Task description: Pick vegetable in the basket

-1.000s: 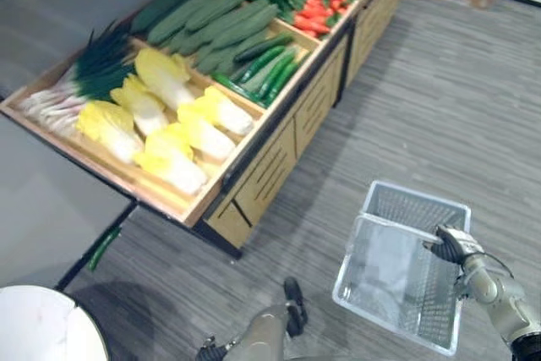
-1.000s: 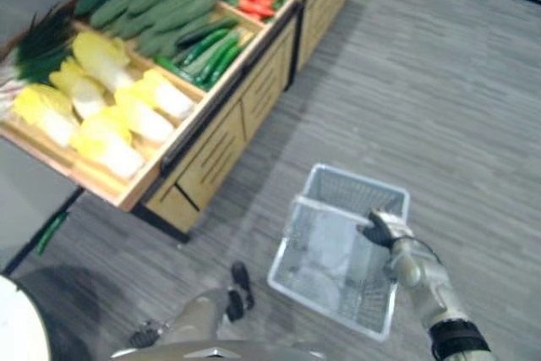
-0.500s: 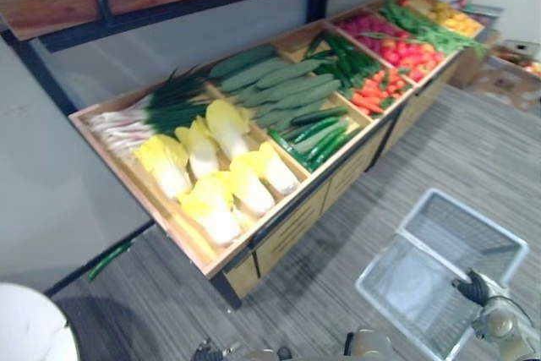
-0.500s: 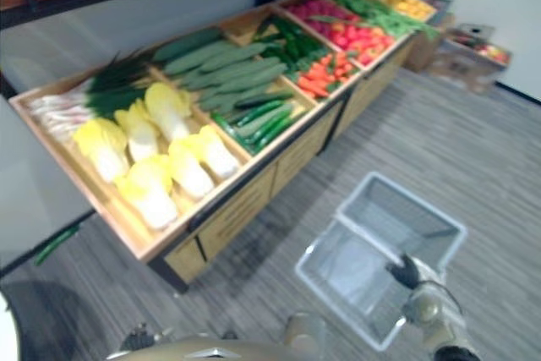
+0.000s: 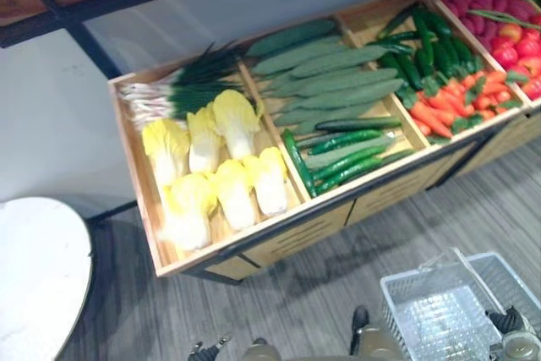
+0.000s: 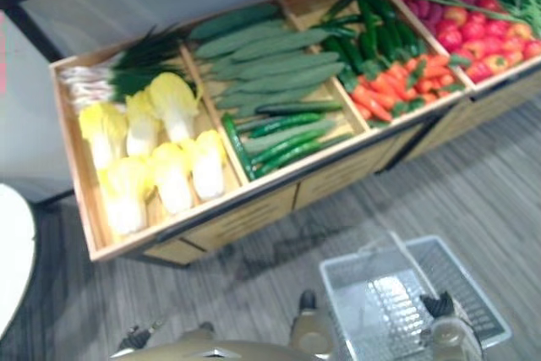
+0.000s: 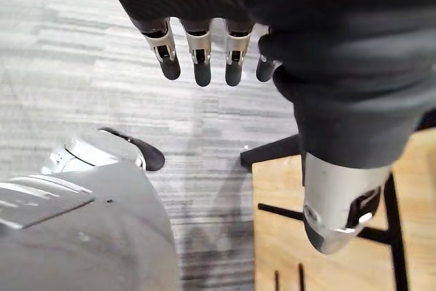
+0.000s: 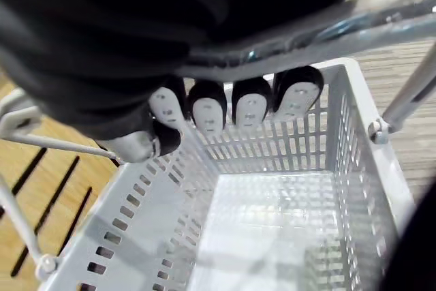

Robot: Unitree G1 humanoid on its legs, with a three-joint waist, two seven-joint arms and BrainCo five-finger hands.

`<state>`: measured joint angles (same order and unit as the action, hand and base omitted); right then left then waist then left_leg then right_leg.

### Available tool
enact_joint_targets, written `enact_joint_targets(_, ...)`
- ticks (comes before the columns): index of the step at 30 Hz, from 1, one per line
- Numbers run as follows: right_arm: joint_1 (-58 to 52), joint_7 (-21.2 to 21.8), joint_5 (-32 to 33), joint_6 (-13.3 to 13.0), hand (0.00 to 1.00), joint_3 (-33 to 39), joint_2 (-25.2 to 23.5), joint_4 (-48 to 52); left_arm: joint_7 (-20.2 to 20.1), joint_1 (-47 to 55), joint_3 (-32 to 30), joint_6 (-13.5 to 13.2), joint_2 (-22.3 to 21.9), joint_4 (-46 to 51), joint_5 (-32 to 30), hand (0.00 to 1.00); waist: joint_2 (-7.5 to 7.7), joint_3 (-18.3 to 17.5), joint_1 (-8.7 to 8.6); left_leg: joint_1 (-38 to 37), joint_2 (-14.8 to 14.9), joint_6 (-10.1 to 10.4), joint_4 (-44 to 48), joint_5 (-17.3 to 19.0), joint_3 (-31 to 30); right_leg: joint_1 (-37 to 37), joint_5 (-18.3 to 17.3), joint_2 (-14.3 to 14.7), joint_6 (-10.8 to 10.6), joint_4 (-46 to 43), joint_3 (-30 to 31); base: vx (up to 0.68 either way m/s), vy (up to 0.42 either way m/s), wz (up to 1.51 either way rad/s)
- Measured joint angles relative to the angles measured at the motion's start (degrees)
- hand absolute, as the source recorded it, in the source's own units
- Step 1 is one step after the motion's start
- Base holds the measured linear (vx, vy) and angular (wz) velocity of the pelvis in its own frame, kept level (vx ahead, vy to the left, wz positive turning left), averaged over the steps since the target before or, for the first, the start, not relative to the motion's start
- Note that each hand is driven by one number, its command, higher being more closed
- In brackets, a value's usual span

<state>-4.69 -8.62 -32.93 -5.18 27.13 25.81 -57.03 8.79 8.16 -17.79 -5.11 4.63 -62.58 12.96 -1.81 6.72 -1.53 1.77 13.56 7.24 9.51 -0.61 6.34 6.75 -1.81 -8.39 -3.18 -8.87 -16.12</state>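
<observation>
At the lower right of the left eye view, a white mesh basket (image 5: pixel 420 327) hangs over the grey striped floor (image 5: pixel 296 293), just in front of the wooden stand (image 5: pixel 296 227). The right hand (image 8: pixel 248 110) is clamped on it: in the right wrist view its fingers curl round the basket's handle (image 8: pixel 381 25), thumb tucked below them, with the perforated walls and pale bottom showing past the fingertips.

Across the upper half of the frame the stand slopes toward the camera, split into compartments. In the leftmost one lie green onions (image 5: pixel 182 89) at the back and yellow napa cabbages (image 5: pixel 234 120) in two rows in front. In the next lie long pale green cucumbers (image 5: pixel 334 82) with dark, thinner ones (image 5: pixel 347 154) along the front edge. Further right lie dark green vegetables with carrots (image 5: pixel 448 107), then red produce (image 5: pixel 499 23) at the upper right corner.

The left hand (image 7: pixel 199 49) hangs above the floor beside the stand's base, fingers straight and spread from the thumb. A round white table (image 5: pixel 34 268) sits at the lower left.
</observation>
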Motion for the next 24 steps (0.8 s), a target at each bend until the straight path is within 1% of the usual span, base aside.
enact_joint_targets(1,0.16,-0.32,0.38,-0.16,1.0,0.16,0.05,0.22,0.01,0.0,0.03,0.01,-0.05,0.48,0.15,0.0,-0.01,-0.01,0.01,0.08,-0.13,-0.11,-0.21,-0.42,2.68,-0.26,-0.23,0.0,0.3,0.1,-0.76,0.03,-0.191,0.56)
enact_joint_targets(2,0.3,-0.75,1.09,-0.48,1.0,0.32,-0.03,0.87,0.11,-0.11,0.03,-0.02,-0.12,2.07,0.43,0.0,-0.05,-0.01,0.0,0.22,-0.64,-0.63,-1.52,-1.86,7.15,-0.36,-0.61,0.15,0.69,0.39,-1.95,-0.01,-0.135,0.44)
enact_joint_targets(3,0.2,-0.88,1.76,-0.68,1.0,0.74,-0.17,0.99,0.64,-0.2,0.03,-0.23,-0.24,4.0,0.45,0.0,-0.1,-0.02,-0.11,0.26,-0.95,-0.92,-3.29,-2.72,9.2,-0.29,-0.74,0.33,0.6,0.92,-2.82,-0.03,-0.111,0.5)
enact_joint_targets(4,0.15,-0.93,1.93,-0.79,1.0,1.5,-0.21,1.04,1.49,-0.34,-0.01,-0.84,-0.7,6.65,0.46,0.0,-0.45,0.09,-0.08,0.27,-1.14,-0.89,-5.69,-3.69,9.03,0.14,-0.8,0.53,0.58,1.12,-3.82,-0.08,-0.063,0.57)
enact_joint_targets(5,-0.13,-1.26,1.99,-1.0,1.0,2.93,-0.21,1.15,2.7,-0.59,-0.09,-1.37,-1.7,10.88,0.47,0.0,-1.1,0.06,-0.07,0.27,-1.41,-0.81,-8.85,-4.51,8.22,0.86,-0.86,0.65,0.53,1.47,-5.11,-0.13,-0.007,0.58)
enact_joint_targets(7,-0.44,-2.66,2.01,-1.08,1.0,4.75,-0.63,1.66,5.94,-0.6,-0.08,-2.6,-3.6,18.85,0.42,0.0,-2.27,0.41,-0.03,0.38,-1.49,-0.79,-11.99,-4.48,7.18,1.18,-1.18,0.89,0.04,1.63,-7.04,-0.16,0.052,0.59)
enact_joint_targets(8,-1.05,-3.46,2.03,-1.16,1.0,5.77,-1.79,2.27,8.67,-0.71,-0.14,-3.91,-4.53,24.11,0.24,0.0,-2.58,0.32,-0.03,1.1,-1.48,-0.58,-12.45,-3.6,6.84,1.25,-1.07,0.87,-0.13,1.66,-8.16,-0.14,0.125,0.6)
enact_joint_targets(9,-1.65,-3.95,2.11,-1.18,1.0,6.31,-3.16,2.19,10.51,-0.73,-0.05,-4.7,-4.9,29.36,-0.43,0.0,-2.62,0.3,0.1,1.73,-1.45,-0.65,-12.4,-2.12,6.71,1.17,-0.77,0.86,-0.55,1.59,-8.83,-0.11,0.11,0.5)
enact_joint_targets(10,-1.95,-4.21,2.49,-1.12,1.0,6.33,-4.49,2.13,11.86,-0.61,-0.12,-5.48,-4.79,32.73,-0.79,0.0,-2.49,0.14,0.17,2.01,-2.03,-0.86,-12.13,-1.96,6.55,1.05,-0.42,0.54,-1.04,1.69,-8.62,-0.1,0.13,0.31)
enact_joint_targets(11,-2.51,-4.49,2.68,-1.15,1.0,6.33,-5.51,2.14,13.46,-0.58,-0.05,-6.34,-4.73,35.7,-0.86,0.0,-2.0,0.3,0.15,2.04,-2.55,-1.0,-12.2,-1.93,6.47,0.92,-0.1,0.11,-1.48,1.72,-8.36,-0.04,0.104,0.14)
enact_joint_targets(12,-3.52,-4.69,3.42,-1.26,1.0,6.33,-6.57,2.19,15.43,-0.18,-0.05,-6.96,-4.7,38.75,-2.8,0.0,-1.69,0.33,0.16,1.97,-3.14,-1.42,-12.28,-1.9,6.53,0.91,0.1,-0.39,-1.76,1.77,-7.33,-0.02,0.107,0.08)
enact_joint_targets(14,-4.59,-4.69,3.81,-1.25,1.0,6.32,-7.12,2.18,16.99,0.59,0.04,-7.35,-4.74,41.71,-4.6,0.0,-1.65,0.27,0.16,1.76,-4.06,-1.82,-12.31,-1.72,7.03,0.91,0.71,-1.1,-2.05,1.79,-6.12,0.01,0.11,-0.08)
enact_joint_targets(15,-4.86,-4.71,4.11,-1.21,1.0,6.33,-7.39,2.18,18.99,1.07,0.05,-7.5,-4.74,43.89,-7.02,0.0,-1.7,0.24,0.14,1.12,-4.7,-1.9,-12.34,-1.53,7.52,0.88,1.04,-1.57,-2.53,1.96,-5.06,0.03,0.096,-0.22)
enact_joint_targets(17,-5.42,-4.75,4.17,-1.14,1.0,6.32,-8.08,2.17,20.56,0.8,0.08,-7.67,-4.58,45.97,-9.37,0.0,-1.62,0.14,0.12,0.78,-5.04,-1.92,-12.41,-1.26,8.35,0.8,1.33,-1.71,-2.91,2.27,-4.15,0.03,0.054,-0.22)
enact_joint_targets(20,-5.53,-5.4,4.14,-0.83,1.0,7.03,-7.65,2.18,22.34,-0.53,0.12,-7.65,-4.33,47.87,-12.04,0.0,-1.59,0.11,-0.07,-0.12,-5.18,-1.89,-12.75,-1.23,9.28,0.84,1.78,-1.48,-2.89,2.81,-3.04,0.06,0.023,-0.2)
enact_joint_targets(24,-5.14,-5.14,3.99,-0.85,1.0,5.95,-7.79,2.09,22.87,-4.39,0.13,-6.9,-3.89,48.43,-12.26,0.0,-1.5,0.11,-0.18,-0.69,-4.89,-1.86,-13.24,-1.25,10.21,1.21,2.01,-0.73,-2.61,2.9,-2.27,0.06,-0.001,-0.14)
